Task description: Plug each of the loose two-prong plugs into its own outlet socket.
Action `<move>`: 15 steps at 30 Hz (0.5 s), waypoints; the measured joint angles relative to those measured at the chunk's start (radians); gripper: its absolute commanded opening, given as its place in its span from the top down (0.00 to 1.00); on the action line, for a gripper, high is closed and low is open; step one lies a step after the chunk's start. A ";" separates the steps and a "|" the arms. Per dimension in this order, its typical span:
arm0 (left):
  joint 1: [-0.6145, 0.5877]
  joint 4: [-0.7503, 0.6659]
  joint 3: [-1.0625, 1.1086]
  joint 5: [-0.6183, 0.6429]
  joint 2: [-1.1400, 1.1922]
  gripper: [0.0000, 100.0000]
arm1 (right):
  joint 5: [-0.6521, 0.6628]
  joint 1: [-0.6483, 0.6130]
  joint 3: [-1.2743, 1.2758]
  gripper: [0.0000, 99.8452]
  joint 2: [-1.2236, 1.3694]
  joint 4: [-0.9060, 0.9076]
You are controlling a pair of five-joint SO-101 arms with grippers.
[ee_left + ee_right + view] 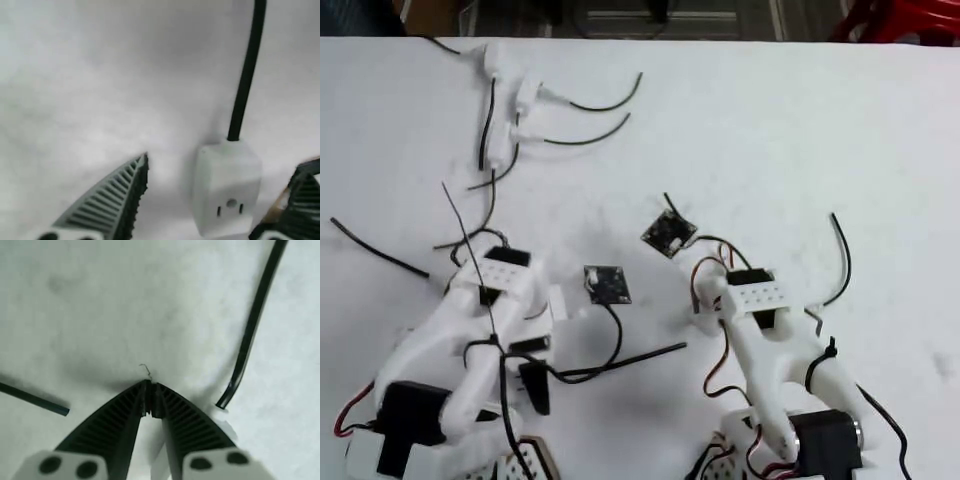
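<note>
The left hand (222,167) stands open with the outlet socket (227,195) between its fingers (120,200) (black cord (246,75) running off over bare desk (100,75)). The right hand (150,400), tips pressed together, sits right of that socket; a loose plug lies close beside those tips.

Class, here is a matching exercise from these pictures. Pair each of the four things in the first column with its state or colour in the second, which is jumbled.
Column one:
1 left tool
2 right tool
3 outlet socket
4 cord leading from the outlet socket

Column two:
A black
B shut
C white
D open

Pairs: 1-D, 2-B, 3-C, 4-A.
</note>
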 measured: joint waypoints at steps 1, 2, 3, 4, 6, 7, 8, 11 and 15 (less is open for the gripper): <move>0.000 -0.006 0.002 0.000 0.000 0.65 | 0.000 0.000 0.000 0.98 0.000 0.000; 0.000 -0.011 0.005 0.000 0.000 0.69 | 0.000 0.000 0.000 0.98 0.000 0.000; 0.000 -0.011 0.006 0.000 -0.002 0.73 | 0.000 0.000 0.000 0.98 0.000 0.000; 0.000 -0.012 0.006 0.000 -0.002 0.78 | 0.000 0.000 0.000 0.98 0.000 0.000; 0.000 -0.018 0.008 0.000 -0.002 0.87 | 0.000 0.000 0.000 0.98 0.000 0.000; 0.005 -0.017 0.009 0.000 -0.002 0.91 | 0.000 0.000 0.000 0.98 0.000 0.000; 0.006 -0.020 0.011 -0.005 -0.002 0.94 | 0.000 0.000 0.000 0.98 0.000 0.000; 0.005 -0.020 0.009 0.000 -0.002 0.97 | 0.000 0.000 0.000 0.98 0.000 0.000; 0.006 -0.018 0.011 0.000 -0.002 0.96 | 0.000 0.000 0.000 0.98 0.000 0.000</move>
